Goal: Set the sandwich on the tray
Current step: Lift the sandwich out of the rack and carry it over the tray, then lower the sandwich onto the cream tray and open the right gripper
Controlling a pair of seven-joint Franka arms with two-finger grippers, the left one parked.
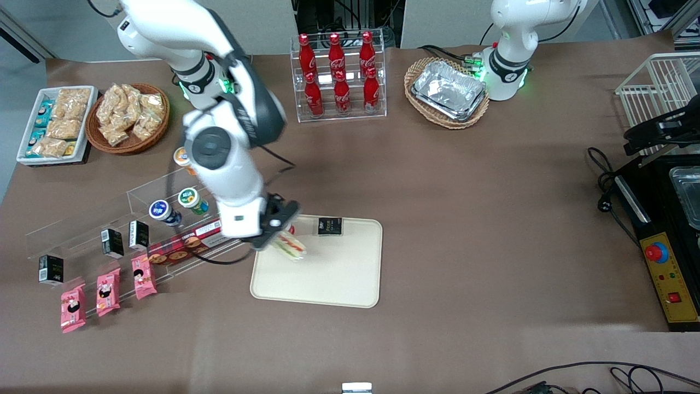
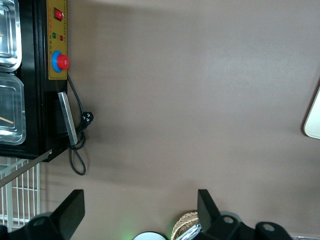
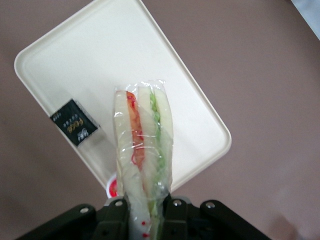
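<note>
The hand (image 1: 277,232) grips the wrapped sandwich (image 1: 290,246) by one end, above the tray (image 1: 339,273) on the brown worktop (image 1: 465,219); a small black packet (image 1: 330,226) lies on the tray; a clear rack (image 1: 109,230) of cartons and cups stands beside.

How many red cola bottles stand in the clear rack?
6 red cola bottles: three on the upper step, three lower. The gripper holds the wrapped sandwich over the cream tray.
</note>
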